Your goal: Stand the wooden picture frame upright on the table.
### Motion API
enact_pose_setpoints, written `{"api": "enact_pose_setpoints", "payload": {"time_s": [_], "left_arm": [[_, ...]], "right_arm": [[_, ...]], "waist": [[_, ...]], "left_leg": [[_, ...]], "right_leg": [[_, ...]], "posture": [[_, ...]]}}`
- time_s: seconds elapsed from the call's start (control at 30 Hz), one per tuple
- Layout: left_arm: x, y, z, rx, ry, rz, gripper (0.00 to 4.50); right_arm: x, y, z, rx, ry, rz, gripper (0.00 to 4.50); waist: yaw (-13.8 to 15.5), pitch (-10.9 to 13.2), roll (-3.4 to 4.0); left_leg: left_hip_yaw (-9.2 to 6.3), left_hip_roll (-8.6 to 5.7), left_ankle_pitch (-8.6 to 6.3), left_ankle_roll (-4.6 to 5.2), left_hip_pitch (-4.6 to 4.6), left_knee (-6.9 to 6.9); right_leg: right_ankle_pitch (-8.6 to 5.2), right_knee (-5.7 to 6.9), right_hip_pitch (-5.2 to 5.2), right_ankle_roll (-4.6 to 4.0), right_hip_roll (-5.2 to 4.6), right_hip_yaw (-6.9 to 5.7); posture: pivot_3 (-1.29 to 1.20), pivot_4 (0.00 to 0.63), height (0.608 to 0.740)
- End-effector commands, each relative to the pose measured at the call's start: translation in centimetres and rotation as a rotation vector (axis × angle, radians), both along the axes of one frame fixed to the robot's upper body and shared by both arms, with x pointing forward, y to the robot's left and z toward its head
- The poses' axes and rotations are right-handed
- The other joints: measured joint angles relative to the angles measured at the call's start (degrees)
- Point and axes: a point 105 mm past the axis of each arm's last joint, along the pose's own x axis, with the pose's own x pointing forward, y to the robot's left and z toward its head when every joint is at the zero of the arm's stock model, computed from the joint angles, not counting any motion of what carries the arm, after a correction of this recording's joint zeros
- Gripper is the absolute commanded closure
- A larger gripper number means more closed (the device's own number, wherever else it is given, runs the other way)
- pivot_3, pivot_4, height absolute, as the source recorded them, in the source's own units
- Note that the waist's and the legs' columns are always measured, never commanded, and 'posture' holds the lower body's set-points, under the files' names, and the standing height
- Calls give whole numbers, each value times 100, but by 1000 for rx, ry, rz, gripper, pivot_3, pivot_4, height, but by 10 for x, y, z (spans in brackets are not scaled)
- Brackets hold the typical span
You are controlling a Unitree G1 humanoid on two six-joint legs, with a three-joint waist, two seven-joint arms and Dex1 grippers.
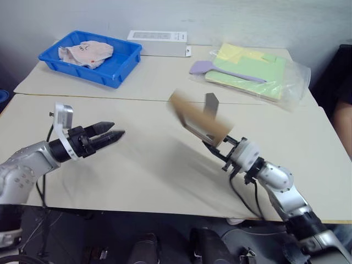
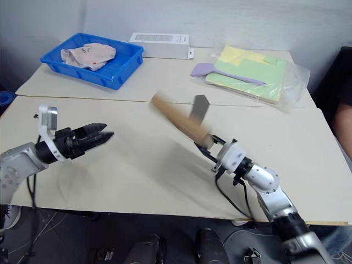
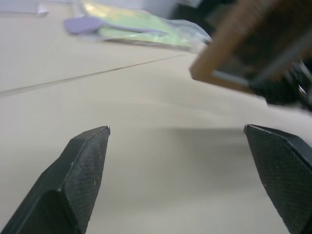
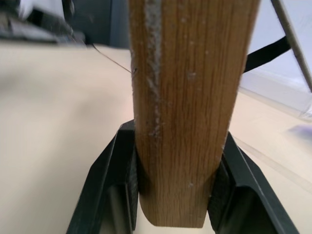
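From the left eye view, the right pincer is clamped on one short end of the wooden picture frame, which is held in the air above the middle of the surface, clear of it; the frame's long axis slants up and away from the pincer toward the robot's left, and its dark fold-out stand juts up from the back. The left pincer hangs over the surface well apart from the frame, pointing toward it, its two black fingers spread. At the far side lie a blue tray with a crumpled cloth, a white flat box, and a clear bag of green and yellow sheets with a lilac spatula on it; a pale wall stands behind. The right eye view gives the same layout. In the left wrist view, the fingers stand wide apart with bare beige surface between them, and a corner of the frame, dark front showing, hangs ahead. In the right wrist view, the light wood edge of the frame rises straight up from between the two black fingers, which press against both its faces.
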Motion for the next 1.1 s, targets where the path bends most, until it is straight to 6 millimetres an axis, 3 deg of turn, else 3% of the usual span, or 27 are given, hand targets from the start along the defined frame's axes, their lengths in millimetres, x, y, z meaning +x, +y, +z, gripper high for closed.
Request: {"api": "enact_pose_setpoints", "payload": {"time_s": [0.03, 0.17, 0.23, 0.5, 0.67, 0.8, 1.07, 1.1], "left_arm": [[-6, -14, -1, 92, -136, -84, 0], [-12, -25, -11, 97, -129, -142, 0], [-12, -25, -15, 79, -108, -146, 0], [-12, -28, -16, 52, -82, -155, 0], [-13, -28, -15, 55, -83, -151, 0], [-13, -27, -14, 62, -86, -146, 0], [-11, -27, -15, 65, -85, -138, 0], [-11, -27, -16, 64, -85, -137, 0]], "right_arm": [[11, -18, 9, 107, 128, -29, 3233], [26, -34, -8, 219, 344, -74, 3233], [30, -33, -23, 209, 425, -58, 3233], [39, -28, -82, 77, 528, -108, 3233], [40, -31, -99, 51, 573, -159, 3233], [42, -33, -104, 4, 578, -204, 3233], [45, -44, -96, -10, 533, -257, 3233], [44, -44, -95, -5, 536, -248, 2511]], "waist": [[3, 0, 0], [-2, 0, 0], [-32, 0, 0], [-73, -3, -1], [-86, -10, -5], [-86, -21, -15], [-66, -29, -16], [-64, -30, -17]], "left_leg": [[1, 0, -4, 7, 4, 0], [3, 0, -9, 14, -8, -11], [4, 1, -10, 16, -13, -15], [13, 2, -11, 19, -1, -7], [14, 3, -11, 17, 7, -8], [13, 3, -10, 16, 14, -7], [13, 3, -10, 15, 16, -8], [13, 3, -10, 15, 16, -8]], "right_leg": [[0, 2, 2, 0, -2, 1], [0, 2, -11, 0, -3, 2], [1, 12, -14, 2, -2, 1], [2, 13, -13, 4, 0, 11], [2, 16, -10, 4, 0, 14], [2, 17, -5, 4, 0, 15], [2, 15, -2, 4, -3, 16], [2, 15, -2, 4, -3, 16]], "posture": [[0, 150, 740], [0, 150, 740], [0, 150, 740], [0, 150, 740], [0, 150, 740], [0, 150, 740], [0, 150, 740], [0, 150, 740]]}}
